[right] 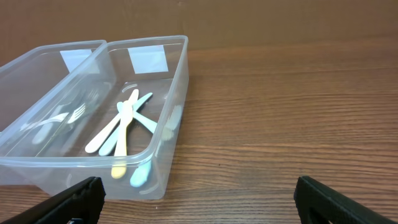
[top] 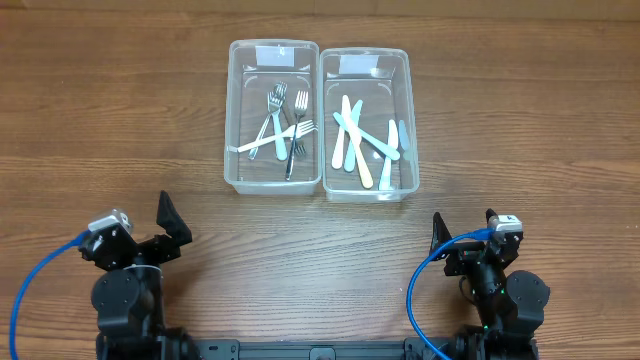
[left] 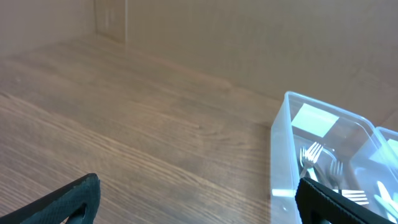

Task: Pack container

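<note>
Two clear plastic containers stood side by side, walls touching, toward the far middle of the wooden table (top: pixel 520 130). The left container (top: pixel 229 120) held a loose heap of metal forks (top: pixel 285 125), crossed over one another with their tines mostly toward the far end. The right container (top: pixel 378 90) held flat plastic utensils (top: pixel 360 145) in cream, pale blue and yellow, also crossed, one blue piece lying along its right wall. Each container carried a white label (top: pixel 275 52) at its far end. Both arms sat at the near edge, well apart from the containers. The left gripper (top: pixel 140 225) was at the near left with its jaws spread wide and nothing between them; a blue cable (top: pixel 25 285) looped from it toward the near edge. The right gripper (top: pixel 465 228) was at the near right, likewise spread wide and empty, with its own blue cable curving beside it. In the left wrist view the two dark fingertips (left: pixel 78 196) showed at the bottom corners, bare table between them and the fork container off to the right. In the right wrist view the fingertips (right: pixel 78 196) again sat at the bottom corners, with the plastic-utensil container ahead and to the left, the forks only blurred through the wall beyond it.
</note>
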